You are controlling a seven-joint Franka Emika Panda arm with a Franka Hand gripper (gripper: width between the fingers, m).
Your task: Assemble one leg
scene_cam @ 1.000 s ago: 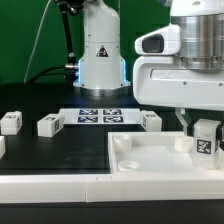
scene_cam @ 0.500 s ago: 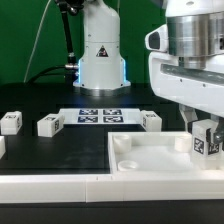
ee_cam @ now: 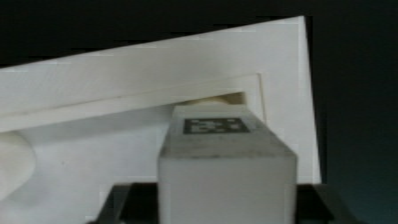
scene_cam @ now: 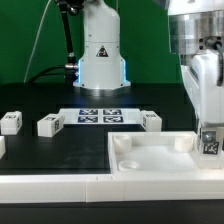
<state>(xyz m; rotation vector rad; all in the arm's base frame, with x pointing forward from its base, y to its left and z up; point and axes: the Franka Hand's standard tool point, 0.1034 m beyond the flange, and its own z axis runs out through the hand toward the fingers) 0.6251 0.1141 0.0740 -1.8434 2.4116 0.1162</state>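
1. since the earlier frames the arm had turned the pincer in place, so that the pincer (scene_cam: pixel 210 140) hung at the frame's right edge instead of showing its broad front.
2. the pincer was closed on the leg (scene_cam: pixel 210 143), a small white block whose black-and-white marker faced the exterior camera.
3. the leg sat low over the right part of the large white plate (scene_cam: pixel 150 160); whether it touched the plate could not be told.
4. in the wrist view the leg (ee_cam: pixel 222 165) filled the centre, marker on its far end, with the dark fingers (ee_cam: pixel 128 200) pressed to its sides and the plate (ee_cam: pixel 107 90) behind it.
5. three more white blocks lay loose on the dark worktop (scene_cam: pixel 60 150): one (scene_cam: pixel 10 122) at the exterior view's left, another (scene_cam: pixel 50 125) just to its right, and a third (scene_cam: pixel 151 120) near the plate's far edge.
6. a sliver of another white piece (scene_cam: pixel 2 147) showed at the exterior view's left edge, too cut off to name.
7. the marker board (scene_cam: pixel 98 116) lay flat on the worktop between the loose blocks, in front of the robot base (scene_cam: pixel 100 55).
8. a round corner socket (scene_cam: pixel 128 163) showed in the plate's near left corner, well apart from the held leg.
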